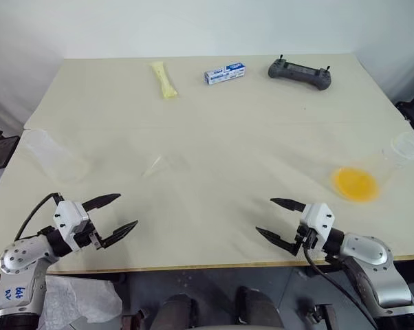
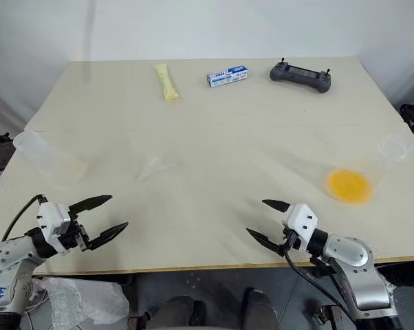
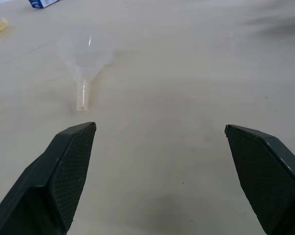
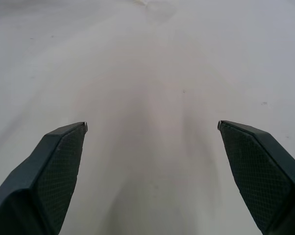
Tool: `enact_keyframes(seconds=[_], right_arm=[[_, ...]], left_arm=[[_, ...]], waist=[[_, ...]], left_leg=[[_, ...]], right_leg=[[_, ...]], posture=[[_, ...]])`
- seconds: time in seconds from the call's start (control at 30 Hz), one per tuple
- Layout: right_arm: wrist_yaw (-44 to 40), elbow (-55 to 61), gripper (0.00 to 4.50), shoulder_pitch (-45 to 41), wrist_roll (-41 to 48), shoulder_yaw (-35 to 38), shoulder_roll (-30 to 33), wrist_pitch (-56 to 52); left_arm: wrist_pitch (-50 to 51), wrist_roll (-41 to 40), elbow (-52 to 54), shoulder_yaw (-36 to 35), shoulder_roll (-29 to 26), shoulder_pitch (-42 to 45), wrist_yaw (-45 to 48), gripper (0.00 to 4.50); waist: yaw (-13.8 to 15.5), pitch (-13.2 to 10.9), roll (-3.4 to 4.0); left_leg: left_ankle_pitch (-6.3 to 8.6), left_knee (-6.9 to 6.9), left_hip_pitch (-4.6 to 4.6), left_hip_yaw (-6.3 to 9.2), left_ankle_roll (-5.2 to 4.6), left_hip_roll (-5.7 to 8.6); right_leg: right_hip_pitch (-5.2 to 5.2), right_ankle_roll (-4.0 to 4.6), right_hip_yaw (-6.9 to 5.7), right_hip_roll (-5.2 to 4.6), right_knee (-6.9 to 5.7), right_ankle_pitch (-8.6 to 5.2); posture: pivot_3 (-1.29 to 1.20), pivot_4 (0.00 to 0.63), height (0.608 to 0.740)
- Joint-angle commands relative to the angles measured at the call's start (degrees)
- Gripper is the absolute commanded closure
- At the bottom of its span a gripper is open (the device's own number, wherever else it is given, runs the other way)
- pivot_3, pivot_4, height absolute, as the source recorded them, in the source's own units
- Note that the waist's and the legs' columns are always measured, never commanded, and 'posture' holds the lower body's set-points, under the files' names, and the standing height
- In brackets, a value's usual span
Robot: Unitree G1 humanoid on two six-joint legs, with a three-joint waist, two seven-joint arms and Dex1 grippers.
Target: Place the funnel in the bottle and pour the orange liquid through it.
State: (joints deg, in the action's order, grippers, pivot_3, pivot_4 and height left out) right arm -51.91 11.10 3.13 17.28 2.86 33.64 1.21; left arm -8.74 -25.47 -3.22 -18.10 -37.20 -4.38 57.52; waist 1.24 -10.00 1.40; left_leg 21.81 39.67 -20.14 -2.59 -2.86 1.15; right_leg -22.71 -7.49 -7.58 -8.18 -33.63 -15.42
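The funnel (image 1: 157, 166) is a small clear cone lying on its side left of the table's middle. In the left wrist view the funnel (image 3: 85, 54) has its stem toward my fingers. The bottle (image 1: 50, 157), clear and empty, stands near the left edge. The orange liquid (image 1: 355, 184) pools in the bottom of a clear beaker (image 1: 408, 145) at the right edge. My left gripper (image 1: 126, 210) hangs open over the front left of the table, short of the funnel. My right gripper (image 1: 265, 216) is open at the front right, apart from the beaker. Both hold nothing.
Along the far side lie a pale yellow packet (image 1: 164, 79), a blue and white box (image 1: 224, 73) and a dark handheld controller (image 1: 300, 72). The cream table (image 1: 214, 130) has its front edge just below both grippers.
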Motion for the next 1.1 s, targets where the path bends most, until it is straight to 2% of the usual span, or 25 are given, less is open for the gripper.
enact_keyframes(seconds=[0.03, 0.2, 0.3, 0.43, 0.7, 0.93, 1.03, 1.1], right_arm=[[0.44, 1.61, 0.02, 0.04, 0.89, 0.53, -0.22, 0.31], [0.96, 1.87, 0.02, -0.49, 0.9, 0.01, -0.51, -0.16], [0.92, 1.77, 0.02, -1.04, 0.92, -0.64, -0.86, -0.62], [0.39, 1.45, 0.02, -1.64, 1.04, -1.54, -1.23, -0.97], [-1.31, -2.5, 0.02, -6.72, 0.84, -4.04, -2.3, -1.04], [-2.72, -5.89, 0.02, -10.98, 0.93, -5.07, -3.5, 0.1], [-3.2, -5.78, 0.02, -11.89, 1.26, -5.39, -4.26, 0.45], [-3.05, -4.63, 0.02, -12.55, 1.81, -5.37, -4.72, -0.52]], left_arm=[[0.5, -1.45, 1.77, -2.08, -0.62, -0.76, -0.18, 0.0], [5.23, -1.28, 3.9, -2.33, -0.11, -1.16, -3.97, 0.0], [12.3, -3.79, 7.93, -3.07, 0.15, -2.29, -7.34, 0.0], [12.14, -2.64, 10.76, -5.12, 1.2, -4.52, -10.79, 0.0], [11.53, -2.75, 14.14, -14.84, 3.23, -9.97, -17.91, 0.0], [14.87, -3.74, 16.05, -24.09, 3.91, -13.64, -25.13, 0.0], [17.54, -3.81, 15.51, -25.71, 3.33, -12.39, -28.11, 0.0], [20.0, -3.23, 13.5, -25.77, 2.29, -8.12, -32.13, 0.0]], waist=[[-0.04, 0.0, 0.0], [0.03, 0.0, 0.0], [-0.01, 0.0, 0.0], [-0.05, 0.0, -0.01], [-0.23, -0.01, -0.02], [-0.08, -0.06, -0.09], [-0.03, -0.07, -0.09], [0.08, -0.07, -0.09]], left_leg=[[0.0, 0.0, 0.0, 0.0, 0.0, 0.0], [0.0, 0.03, 0.0, 0.0, 0.0, 0.0], [0.0, 0.05, 0.0, 0.01, 0.0, 0.0], [0.01, 0.05, 0.01, 0.04, 0.02, -0.01], [0.03, 0.08, 0.01, 0.07, 0.06, -0.03], [0.08, 0.22, -0.04, 0.25, 0.08, -0.02], [0.08, 0.25, -0.04, 0.32, 0.09, -0.02], [0.09, 0.27, -0.04, 0.37, 0.1, -0.03]], right_leg=[[0.0, 0.0, 0.0, 0.0, 0.0, 0.0], [0.0, 0.0, 0.0, 0.0, -0.03, 0.0], [0.0, 0.0, 0.02, -0.01, -0.05, 0.0], [0.0, 0.0, 0.02, -0.01, -0.08, 0.0], [0.01, 0.0, 0.02, 0.01, -0.06, 0.0], [0.07, 0.0, 0.13, -0.06, -0.08, 0.0], [0.11, 0.01, 0.13, -0.06, -0.08, 0.0], [0.13, 0.01, 0.13, -0.05, -0.1, 0.0]], posture=[[0.0, 0.15, 0.74], [0.0, 0.15, 0.74], [0.0, 0.15, 0.74], [0.0, 0.15, 0.74], [0.0, 0.15, 0.74], [0.0, 0.15, 0.74], [0.0, 0.15, 0.74], [0.0, 0.15, 0.74]])
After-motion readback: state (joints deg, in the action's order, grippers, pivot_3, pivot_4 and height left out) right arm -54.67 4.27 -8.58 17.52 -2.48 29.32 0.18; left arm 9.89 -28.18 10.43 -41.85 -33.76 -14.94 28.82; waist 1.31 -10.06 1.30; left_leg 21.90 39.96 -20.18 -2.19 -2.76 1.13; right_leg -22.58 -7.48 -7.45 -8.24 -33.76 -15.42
